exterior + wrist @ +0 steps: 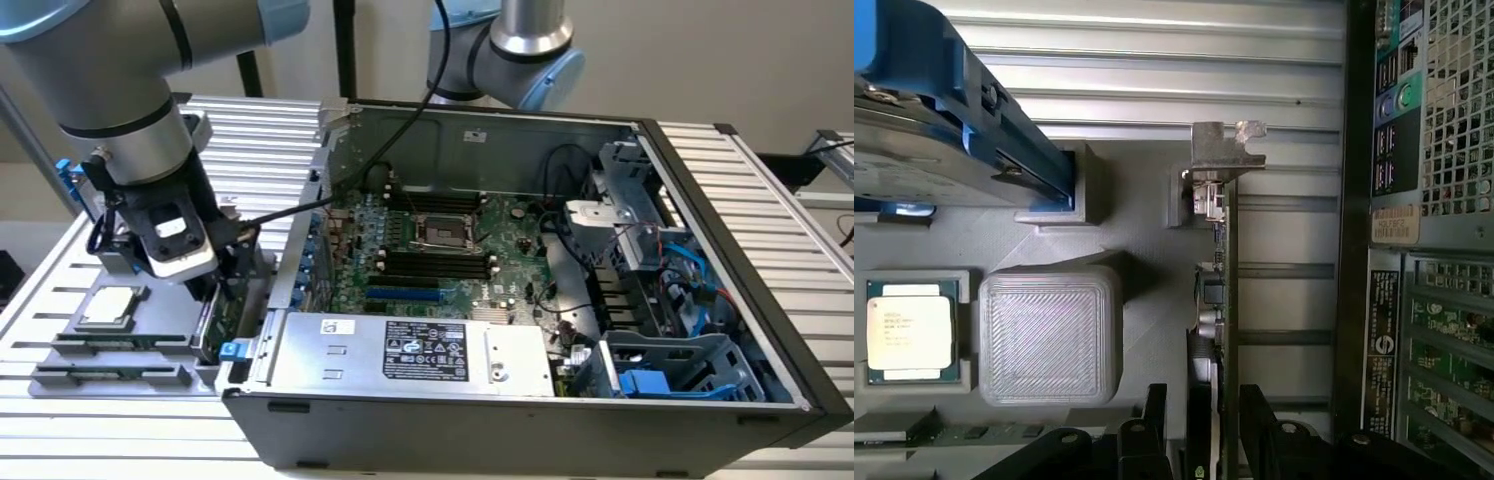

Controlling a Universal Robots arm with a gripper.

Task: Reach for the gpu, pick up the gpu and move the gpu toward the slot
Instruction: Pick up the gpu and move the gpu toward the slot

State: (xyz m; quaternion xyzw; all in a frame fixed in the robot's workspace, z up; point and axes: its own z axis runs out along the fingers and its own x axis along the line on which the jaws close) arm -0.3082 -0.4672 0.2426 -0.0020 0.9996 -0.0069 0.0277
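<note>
One black gripper (1204,400), jaws stood wide astride thin green circuit-board gpu (1222,270) with silver bracket, upright in grey plastic holder (1144,240)

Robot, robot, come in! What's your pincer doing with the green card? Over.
Pincer open, straddling the gpu. Card upright in grey holder, not gripped. Nothing in the way.

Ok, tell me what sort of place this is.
Probably a robotics lab bench set up for computer assembly. An opened computer case sits on a slatted metal table, a robot arm hangs beside it, and a grey tray holds loose parts such as a processor chip.
</note>
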